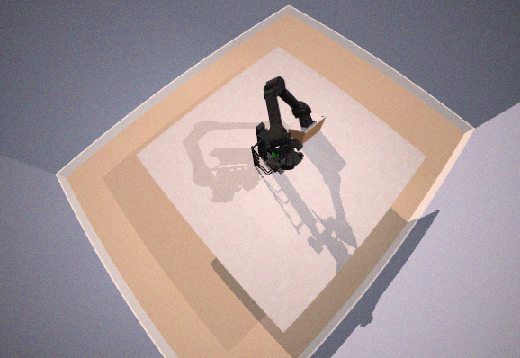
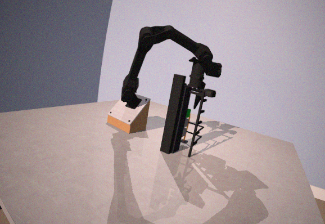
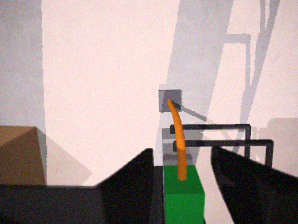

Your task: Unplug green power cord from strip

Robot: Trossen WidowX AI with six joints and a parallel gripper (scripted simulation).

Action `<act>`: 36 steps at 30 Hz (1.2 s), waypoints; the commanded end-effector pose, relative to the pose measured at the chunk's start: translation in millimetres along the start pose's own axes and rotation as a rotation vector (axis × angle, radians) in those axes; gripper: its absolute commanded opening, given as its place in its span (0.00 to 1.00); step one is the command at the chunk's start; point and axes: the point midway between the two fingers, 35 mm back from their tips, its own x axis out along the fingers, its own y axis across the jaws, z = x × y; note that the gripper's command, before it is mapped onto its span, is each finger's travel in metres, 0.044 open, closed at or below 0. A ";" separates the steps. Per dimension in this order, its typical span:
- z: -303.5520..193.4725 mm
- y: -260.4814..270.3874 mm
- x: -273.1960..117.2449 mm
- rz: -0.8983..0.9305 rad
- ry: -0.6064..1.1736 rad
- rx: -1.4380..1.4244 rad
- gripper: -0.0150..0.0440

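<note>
1. Jaws stand partly open, one on each side of the green plug [image 3: 184, 196]. The left finger [image 3: 131, 172] lies against or just beside the plug's side, and a gap shows at the right finger, so nothing is clamped.
2. Gripper [image 3: 181, 152] points downward beside the top part of the power strip [image 2: 174, 115], which stands upright on the table [image 2: 70, 148].
3. Green plug sits seated on the strip's face, about midway up in the exterior view [image 2: 189, 113].
4. An orange cord [image 3: 179, 142] runs from the plug to a small grey block [image 3: 170, 100] on the table.
5. A black rod rack [image 2: 197, 123] stands just beside the strip's socket face, and its bars [image 3: 220, 128] cross close to the right finger.
6. The arm's wedge base [image 2: 130, 116] sits well apart from the strip.
</note>
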 end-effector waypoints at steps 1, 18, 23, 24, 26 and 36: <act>-5.3 -1.0 -0.5 -0.006 0.003 -0.003 0.53; -33.3 -2.2 -0.4 -0.006 0.005 -0.003 0.53; -39.0 -2.1 -0.2 -0.005 0.005 -0.003 0.53; -39.0 -2.1 0.0 -0.005 0.005 -0.003 0.53; -39.0 -2.2 1.2 -0.006 0.005 -0.003 0.53; -38.7 -2.3 9.6 -0.002 0.001 0.003 0.48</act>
